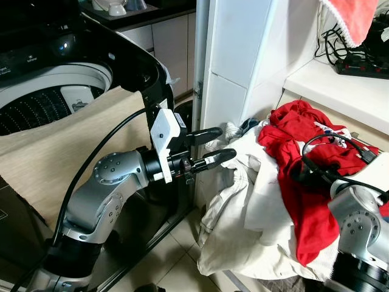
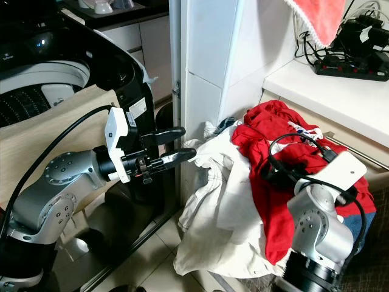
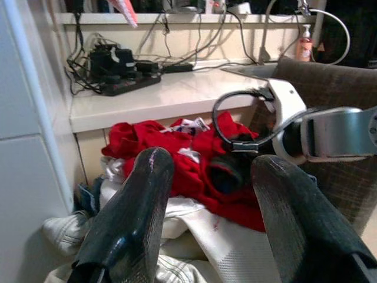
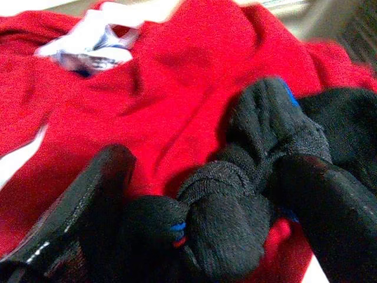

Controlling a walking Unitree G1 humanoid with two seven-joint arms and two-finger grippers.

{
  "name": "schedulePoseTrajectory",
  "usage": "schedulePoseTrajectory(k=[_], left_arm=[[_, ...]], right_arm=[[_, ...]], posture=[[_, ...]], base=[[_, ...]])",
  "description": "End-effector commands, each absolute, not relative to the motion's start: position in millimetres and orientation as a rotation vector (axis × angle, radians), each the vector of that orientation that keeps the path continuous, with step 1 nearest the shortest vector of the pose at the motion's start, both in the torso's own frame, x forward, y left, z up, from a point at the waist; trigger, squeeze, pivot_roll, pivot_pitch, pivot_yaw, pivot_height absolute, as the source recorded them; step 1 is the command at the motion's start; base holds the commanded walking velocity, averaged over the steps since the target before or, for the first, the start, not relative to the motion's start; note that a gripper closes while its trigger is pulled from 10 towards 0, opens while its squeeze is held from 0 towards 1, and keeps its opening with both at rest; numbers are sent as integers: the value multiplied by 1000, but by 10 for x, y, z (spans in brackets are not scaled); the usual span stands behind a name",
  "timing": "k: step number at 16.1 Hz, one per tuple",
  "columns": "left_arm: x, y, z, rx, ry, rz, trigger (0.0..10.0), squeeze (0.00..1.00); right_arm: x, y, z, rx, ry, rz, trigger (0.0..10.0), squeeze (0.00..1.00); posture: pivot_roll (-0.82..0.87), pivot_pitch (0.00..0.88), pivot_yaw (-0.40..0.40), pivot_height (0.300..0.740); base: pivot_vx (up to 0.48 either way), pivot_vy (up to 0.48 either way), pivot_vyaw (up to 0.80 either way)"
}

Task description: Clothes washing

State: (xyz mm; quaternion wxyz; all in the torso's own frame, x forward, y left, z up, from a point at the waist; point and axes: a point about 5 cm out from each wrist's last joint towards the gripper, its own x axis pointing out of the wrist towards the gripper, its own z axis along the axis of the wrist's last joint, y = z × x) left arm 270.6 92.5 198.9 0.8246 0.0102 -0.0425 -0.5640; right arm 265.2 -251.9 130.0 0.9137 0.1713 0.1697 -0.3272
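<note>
Setting: home laundry corner. We note a top-loading washing machine (image 1: 55, 79) with open drum, white tiled wall (image 1: 234, 55), tiled floor (image 1: 173, 252), and a heap of clothes: red garment (image 1: 304, 164) over white garment (image 1: 243, 201). On the white counter (image 1: 340, 91) we list a power strip (image 1: 361, 66) with cables. Cupboard doors (image 1: 170, 42) stand behind.

- I see a black power strip (image 1: 363, 67) with tangled cables on the white counter (image 1: 340, 91).
- An orange-pink towel (image 1: 352, 18) hangs above that counter.
- A soap bottle (image 3: 304, 44) stands by the far sink.
- White tiled wall (image 1: 234, 55) stands beside the counter.
</note>
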Motion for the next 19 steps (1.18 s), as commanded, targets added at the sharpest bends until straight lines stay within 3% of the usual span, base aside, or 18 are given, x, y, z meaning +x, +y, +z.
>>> schedulePoseTrajectory(k=[1, 4, 9, 13, 18, 19], left_arm=[[2675, 911, 2023, 18, -97, -1225, 10000, 0], [2668, 893, 2048, 7, -99, -1252, 10000, 0], [2640, 892, 2051, -5, -82, -1295, 10000, 0], [2618, 886, 2040, -11, -63, -1331, 10000, 0], [2548, 852, 1998, -6, -25, -1392, 10000, 0], [2541, 851, 1994, -1, -23, -1394, 10000, 0]], right_arm=[[2693, -2457, 1415, 301, 304, -595, 10000, 0], [2695, -2492, 1565, 253, 233, -594, 10000, 0], [2458, -2417, 1558, 264, 126, -592, 10000, 0], [2287, -2489, 1339, 366, 172, -693, 10000, 0], [2405, -2479, 1167, 406, 301, -620, 10000, 0], [2426, -2467, 1152, 427, 312, -602, 8353, 0]], posture=[[-118, 0, 1, 740], [-126, 0, 2, 740], [-130, 0, 5, 740], [-133, 0, 9, 740], [-133, 0, 9, 740], [-133, 0, 9, 740]], base=[[0, 0, 0], [0, 0, 0], [0, 0, 0], [0, 0, 0], [0, 0, 0], [0, 0, 0]])
